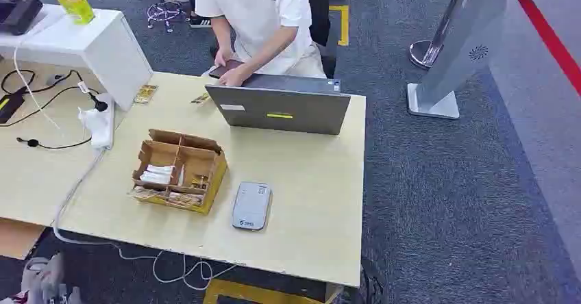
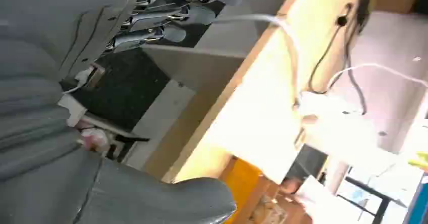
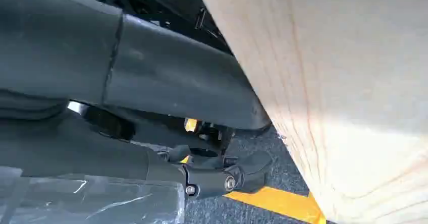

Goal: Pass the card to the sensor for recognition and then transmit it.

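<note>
Starting point: gold-yellow cards lie near the person, sensor [image 1: 251,205] just beside the cardboard box on the table [image 1: 308,201]. Left hand [image 2: 166,17] hangs low beside the table, fingers apart, empty; right hand [image 3: 222,176] below the edge, state unclear. Advice: pinch one card only, lay flat on sensor.

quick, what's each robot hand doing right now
Left robot hand: open, holding nothing, fingers apart beside the table edge.
Right robot hand: cannot be told.

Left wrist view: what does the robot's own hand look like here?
The left hand has a grey ribbed cover, a thick grey thumb and slim grey fingers with metal pins showing at the links. A thin white cable runs beside the cover.
</note>
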Motion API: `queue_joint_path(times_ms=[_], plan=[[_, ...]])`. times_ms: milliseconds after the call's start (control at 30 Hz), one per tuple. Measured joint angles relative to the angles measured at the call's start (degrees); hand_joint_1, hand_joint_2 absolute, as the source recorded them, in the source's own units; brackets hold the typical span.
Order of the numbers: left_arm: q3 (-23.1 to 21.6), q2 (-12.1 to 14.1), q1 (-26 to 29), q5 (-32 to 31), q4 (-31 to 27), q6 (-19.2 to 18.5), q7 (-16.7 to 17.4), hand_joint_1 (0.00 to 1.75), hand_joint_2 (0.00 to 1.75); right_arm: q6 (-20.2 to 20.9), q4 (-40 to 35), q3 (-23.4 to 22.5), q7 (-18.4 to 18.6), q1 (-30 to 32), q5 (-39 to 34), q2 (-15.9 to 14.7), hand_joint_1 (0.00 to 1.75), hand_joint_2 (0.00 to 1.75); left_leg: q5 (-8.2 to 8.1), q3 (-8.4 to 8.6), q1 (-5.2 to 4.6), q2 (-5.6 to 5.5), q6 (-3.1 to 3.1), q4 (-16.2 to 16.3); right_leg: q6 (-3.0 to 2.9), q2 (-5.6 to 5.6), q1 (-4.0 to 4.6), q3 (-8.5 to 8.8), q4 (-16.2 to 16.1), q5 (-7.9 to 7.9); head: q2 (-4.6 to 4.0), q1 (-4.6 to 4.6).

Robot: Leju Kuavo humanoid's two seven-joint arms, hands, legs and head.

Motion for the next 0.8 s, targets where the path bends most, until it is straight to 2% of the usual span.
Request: queue_joint_path(times_ms=[100,167,200,267,300,333,367,433,467,500,533,567,600,633,667,700,733,800], plan=[[-2.4,0.0,2.1,3.4,-3.8,2.1,0.0,0.00,1.75,-1.6,0.1,0.4,1.0,-0.4,0.6,0.0,0.00,0.00,0.02,0.00,0.08,0.03,-0.05,0.0,-0.03,0.02,0.08,-0.01,0.0,0.02,0.00,0.02],[-8.0,-0.2,5.9,7.4,-9.1,5.7,0.0,0.00,1.75,-2.6,0.2,0.9,2.1,-0.8,1.1,0.1,0.00,0.00,0.04,0.03,0.12,0.20,-0.07,0.0,-0.13,0.14,0.13,-0.11,0.0,0.09,0.00,0.02],[-11.3,-0.1,7.0,9.5,-12.7,4.7,0.0,0.00,1.75,-3.5,0.2,1.1,2.9,-1.0,1.2,0.1,0.00,0.00,0.08,0.00,0.12,0.25,-0.13,0.1,-0.17,0.16,0.13,-0.40,0.0,0.15,0.00,-0.11],[-13.8,0.6,4.2,8.0,-19.3,-3.6,0.0,0.00,1.75,-6.6,0.2,1.8,4.6,-1.7,2.0,0.2,0.00,0.00,0.59,-0.72,0.20,-0.43,-0.22,0.1,-0.03,-0.30,0.28,-0.73,0.0,0.33,0.00,-0.02],[-14.1,0.6,3.5,5.5,-25.2,-6.8,0.0,0.00,1.75,-8.8,0.3,2.1,5.2,-2.4,2.4,0.2,0.00,0.00,0.66,-0.80,0.31,-0.34,-0.31,0.1,-0.35,-0.34,0.40,-0.84,0.0,0.56,0.00,0.37],[-15.6,0.3,3.5,2.3,-33.2,-7.1,0.0,0.00,1.75,-10.6,0.3,2.6,5.6,-3.2,2.6,0.6,0.00,0.00,0.62,-0.80,0.29,-0.01,-0.38,0.1,-0.46,-0.08,0.39,-1.03,-0.1,0.72,0.00,0.53],[-18.1,0.3,2.9,0.1,-38.9,-4.8,0.0,0.00,1.75,-11.9,0.3,3.0,5.9,-3.7,2.8,0.9,0.00,0.00,0.66,-0.79,0.28,0.29,-0.37,0.1,-0.34,0.25,0.31,-1.06,-0.1,0.84,0.00,0.33],[-26.7,1.1,1.4,-5.8,-47.1,7.4,-0.1,0.00,1.75,-13.4,0.4,3.3,6.0,-4.0,2.9,1.1,0.00,0.00,0.73,-0.66,0.26,0.25,-0.37,0.1,-0.34,0.21,0.36,-1.09,-0.1,0.86,0.00,-0.04],[-30.9,2.7,-0.3,-12.9,-50.5,18.5,0.0,0.00,1.75,-13.4,0.5,3.5,6.3,-4.2,3.1,1.6,0.00,0.00,0.77,-0.68,0.29,0.26,-0.39,0.1,-0.36,0.20,0.40,-1.08,-0.1,0.88,0.00,0.15],[-37.0,6.0,-2.9,-21.4,-51.3,32.1,0.1,0.00,1.75,-13.8,0.5,3.7,6.8,-4.3,3.3,1.8,0.00,0.00,0.90,-0.73,0.33,0.25,-0.40,0.2,-0.37,0.20,0.45,-1.30,-0.1,0.93,0.00,0.18],[-43.1,8.3,-6.5,-30.4,-51.0,45.1,1.5,0.00,1.75,-15.2,0.6,4.0,7.4,-4.5,3.7,2.2,0.00,0.00,1.00,-0.83,0.34,0.19,-0.45,0.2,-0.44,0.08,0.49,-1.36,-0.1,1.05,0.00,0.17],[-49.9,11.4,-11.2,-41.9,-49.2,57.8,4.4,0.00,1.75,-17.1,0.6,4.4,8.2,-4.8,4.2,2.6,0.00,0.00,1.14,-0.96,0.35,-0.06,-0.47,0.2,-0.40,-0.11,0.50,-1.23,-0.1,1.14,0.00,0.02],[-55.6,12.7,-16.2,-52.5,-46.2,65.7,7.4,0.00,1.75,-18.9,0.6,4.7,8.9,-5.1,4.4,2.9,0.00,0.00,1.27,-1.02,0.35,-0.19,-0.43,0.2,-0.43,-0.22,0.51,-1.32,0.0,1.20,0.00,-0.07],[-60.3,13.7,-21.4,-61.5,-42.5,73.5,12.9,0.00,1.75,-21.8,0.7,4.9,9.6,-5.5,4.7,3.4,0.00,0.00,1.36,-1.08,0.37,-0.22,-0.50,0.2,-0.48,-0.25,0.52,-1.34,0.0,1.29,0.00,0.04],[-65.3,14.7,-26.8,-69.6,-37.7,77.5,18.3,0.00,1.75,-24.1,0.7,5.3,10.2,-5.9,4.8,3.9,0.00,0.00,1.45,-1.14,0.37,-0.20,-0.59,0.2,-0.54,-0.22,0.51,-1.36,0.0,1.42,0.00,0.11],[-68.7,15.3,-31.3,-74.1,-34.0,77.9,22.0,0.00,1.75,-25.5,0.8,5.5,10.6,-6.2,4.8,4.2,0.00,0.00,1.48,-1.17,0.37,-0.16,-0.60,0.1,-0.58,-0.19,0.51,-1.32,0.0,1.52,0.00,0.07],[-72.7,15.7,-36.1,-78.1,-28.8,74.9,25.8,0.00,1.75,-26.9,0.9,5.7,11.1,-6.3,4.8,4.4,0.00,0.00,1.56,-1.22,0.37,-0.11,-0.52,0.2,-0.49,-0.11,0.51,-1.36,0.0,1.61,0.00,0.02],[-78.3,15.7,-43.8,-81.9,-20.1,64.0,30.6,0.00,1.75,-28.0,1.0,5.9,11.5,-6.5,4.8,4.7,0.00,0.00,1.63,-1.29,0.36,-0.12,-0.48,0.2,-0.49,-0.12,0.50,-1.36,0.0,1.68,0.00,0.07]])
